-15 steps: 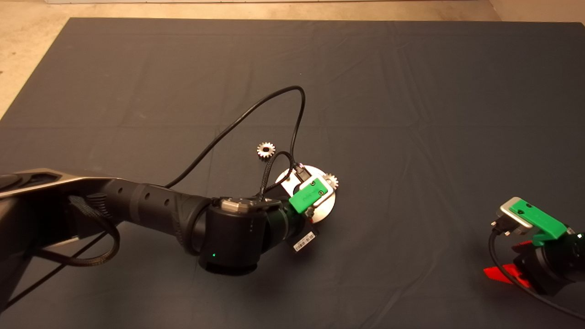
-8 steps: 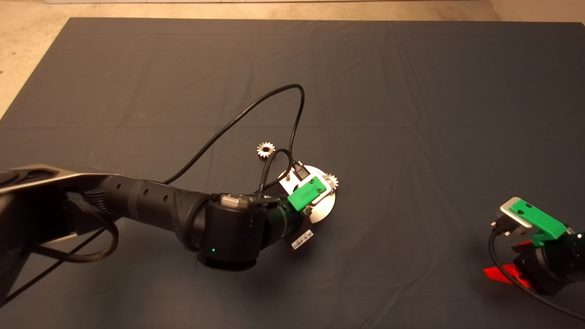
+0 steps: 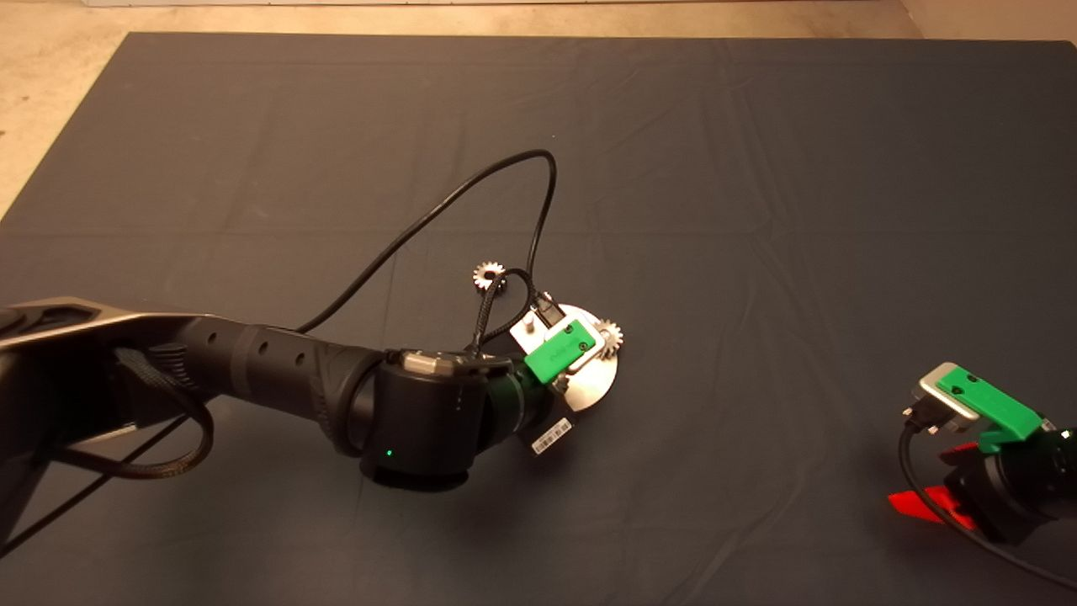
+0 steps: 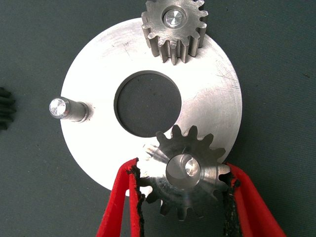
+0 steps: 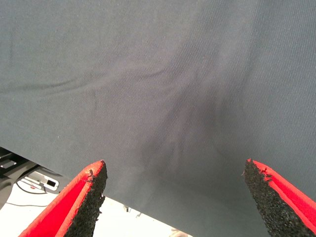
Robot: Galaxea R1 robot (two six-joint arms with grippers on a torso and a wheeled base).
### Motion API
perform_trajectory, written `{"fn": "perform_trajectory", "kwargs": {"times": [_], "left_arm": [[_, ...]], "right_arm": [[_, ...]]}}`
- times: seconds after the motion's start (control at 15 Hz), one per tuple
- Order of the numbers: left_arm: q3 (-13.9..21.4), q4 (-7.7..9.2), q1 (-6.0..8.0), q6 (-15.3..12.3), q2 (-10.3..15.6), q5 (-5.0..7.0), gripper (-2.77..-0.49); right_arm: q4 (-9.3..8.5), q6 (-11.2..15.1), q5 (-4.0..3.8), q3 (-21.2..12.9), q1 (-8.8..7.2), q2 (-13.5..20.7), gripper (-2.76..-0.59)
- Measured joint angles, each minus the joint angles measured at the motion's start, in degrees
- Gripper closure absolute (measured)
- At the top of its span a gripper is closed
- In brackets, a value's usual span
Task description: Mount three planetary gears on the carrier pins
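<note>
Down at the near edge of the bench, the right gripper (image 3: 955, 505) sits parked at the lower right corner, its jaws spread wide with nothing between them, and its own camera shows only creased dark mat (image 5: 163, 98) with a strip of pale floor (image 5: 29, 217) past the mat's hem. Moving in, the left arm (image 3: 252, 379) reaches across from the left side, and the left gripper (image 4: 183, 217) hangs right over the disc (image 4: 98, 74) near the middle of the mat. Its jaws are closed in on a gear (image 4: 185, 173), the black pads pressing the teeth on both sides. Through that gear's centre hole a shiny pin tip (image 4: 190, 169) shows, a little off centre, so the gear is at the pin, though how far down it sits I cannot tell. Across the disc's centre hole, a second gear (image 4: 174, 29) sits on its pin, the polished pin end showing in its bore. The third pin (image 4: 66, 109) stands bare at the disc's rim. Further back, the last gear (image 3: 489, 275) lies flat on the mat just beyond the disc, partly crossed by a black cable (image 3: 471, 202) that loops up from the wrist. The mat (image 3: 757, 168) spreads dark and faintly wrinkled toward the far side, and beyond its far and left edges runs a band of beige floor (image 3: 50, 84).
</note>
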State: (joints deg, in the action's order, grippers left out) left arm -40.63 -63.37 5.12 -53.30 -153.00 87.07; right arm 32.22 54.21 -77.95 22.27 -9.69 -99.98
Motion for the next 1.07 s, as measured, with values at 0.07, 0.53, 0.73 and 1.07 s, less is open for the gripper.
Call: {"fn": "perform_trajectory", "kwargs": {"times": [0.07,0.53,0.73,1.07], "left_arm": [[0.00,0.02,0.00,-0.30,0.00,0.00,-0.69],[0.69,0.41,-0.02,-1.90,0.35,0.45,-0.69],[1.38,0.44,-0.01,-2.60,0.66,0.54,-0.68],[1.44,0.33,-0.30,-3.10,0.74,0.56,-0.68]], "right_arm": [[0.02,0.00,0.00,0.00,0.00,0.00,-2.05],[0.00,0.00,0.05,0.00,0.00,0.00,-2.05],[0.00,0.01,0.43,0.00,0.00,-0.02,-2.05],[0.02,0.02,1.44,0.00,0.00,-0.20,-2.05]]}}
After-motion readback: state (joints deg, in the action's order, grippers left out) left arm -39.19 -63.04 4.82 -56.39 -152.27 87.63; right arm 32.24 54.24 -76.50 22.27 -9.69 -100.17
